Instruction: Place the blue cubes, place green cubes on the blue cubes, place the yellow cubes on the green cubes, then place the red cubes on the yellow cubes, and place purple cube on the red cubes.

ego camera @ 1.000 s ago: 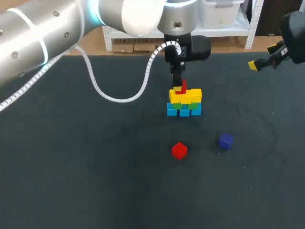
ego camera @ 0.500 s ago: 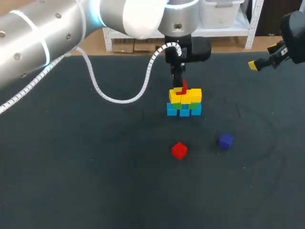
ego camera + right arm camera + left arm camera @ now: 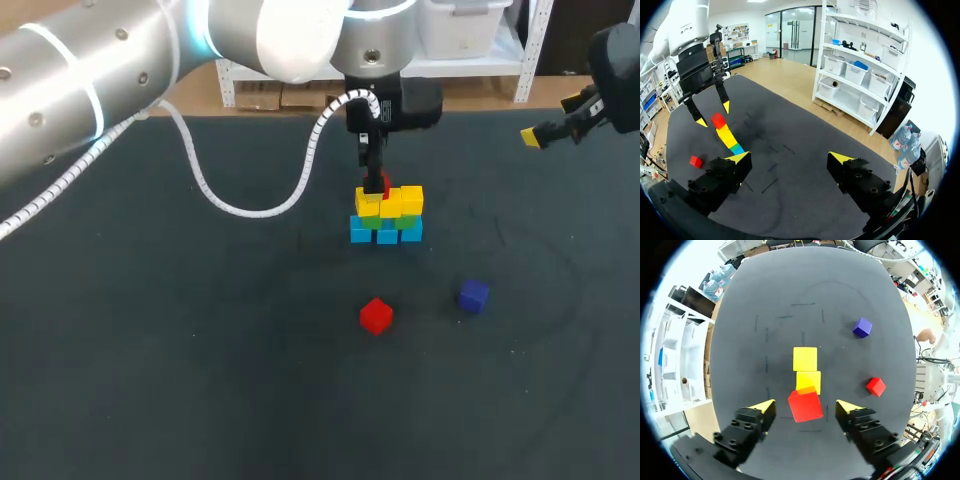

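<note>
The stack stands at the table's far middle: blue cubes at the bottom, green cubes on them, yellow cubes on top. A red cube rests on the yellow cube nearest my left wrist. My left gripper hangs over it, open, with a gap to the cube on each side. A second red cube and the purple cube lie loose nearer the front. My right gripper is raised at the far right, open and empty.
Both loose cubes sit apart from each other, in front of the stack, the purple one also to the right. My left arm's white cable loops down over the table to the left of the stack.
My left gripper's fingers have spread apart and let go of the red cube, which now sits on the yellow layer. My right arm has not moved.
</note>
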`<state>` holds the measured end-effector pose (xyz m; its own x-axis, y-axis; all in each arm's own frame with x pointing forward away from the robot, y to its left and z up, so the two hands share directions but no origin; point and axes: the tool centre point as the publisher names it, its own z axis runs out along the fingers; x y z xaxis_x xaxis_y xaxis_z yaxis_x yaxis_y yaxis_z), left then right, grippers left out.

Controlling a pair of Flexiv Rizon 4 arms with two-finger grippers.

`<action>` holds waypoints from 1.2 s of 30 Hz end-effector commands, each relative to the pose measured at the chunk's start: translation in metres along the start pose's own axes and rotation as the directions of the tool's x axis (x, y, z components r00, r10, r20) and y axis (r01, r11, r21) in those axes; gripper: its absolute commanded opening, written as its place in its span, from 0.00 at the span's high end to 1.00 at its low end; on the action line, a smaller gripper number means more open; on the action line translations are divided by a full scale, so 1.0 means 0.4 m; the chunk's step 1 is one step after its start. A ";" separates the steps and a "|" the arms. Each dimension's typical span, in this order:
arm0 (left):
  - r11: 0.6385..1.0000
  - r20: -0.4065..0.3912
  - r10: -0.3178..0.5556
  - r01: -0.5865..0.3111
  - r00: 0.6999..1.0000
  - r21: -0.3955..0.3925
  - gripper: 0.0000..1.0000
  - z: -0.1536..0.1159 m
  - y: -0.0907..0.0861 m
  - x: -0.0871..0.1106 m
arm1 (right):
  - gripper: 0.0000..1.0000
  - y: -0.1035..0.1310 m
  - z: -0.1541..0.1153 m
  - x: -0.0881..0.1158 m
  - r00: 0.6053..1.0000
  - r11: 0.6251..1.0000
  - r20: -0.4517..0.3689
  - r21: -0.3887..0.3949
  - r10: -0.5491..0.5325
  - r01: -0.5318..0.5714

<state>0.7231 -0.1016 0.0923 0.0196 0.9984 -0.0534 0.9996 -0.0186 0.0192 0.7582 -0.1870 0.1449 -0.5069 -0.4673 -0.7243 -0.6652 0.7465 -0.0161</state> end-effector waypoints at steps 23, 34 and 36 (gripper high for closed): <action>1.000 -0.005 0.008 -0.008 1.000 -0.020 0.60 -0.001 0.003 -0.004 | 0.00 -0.002 0.000 0.001 1.000 1.000 0.002 -0.003 -0.001 0.001; 1.000 -0.008 0.016 -0.017 1.000 -0.023 0.73 -0.002 0.004 -0.006 | 0.00 -0.002 0.000 0.001 1.000 1.000 0.002 -0.003 -0.001 0.001; 1.000 -0.007 0.016 -0.016 1.000 -0.022 0.72 -0.001 0.004 -0.006 | 0.00 -0.002 0.000 0.001 1.000 1.000 0.002 -0.003 -0.001 0.001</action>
<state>0.7243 -0.1050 0.0934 0.0334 0.9985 -0.0435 0.9986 -0.0316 0.0425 0.7582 -0.1870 0.1449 -0.5069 -0.4673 -0.7243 -0.6652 0.7465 -0.0161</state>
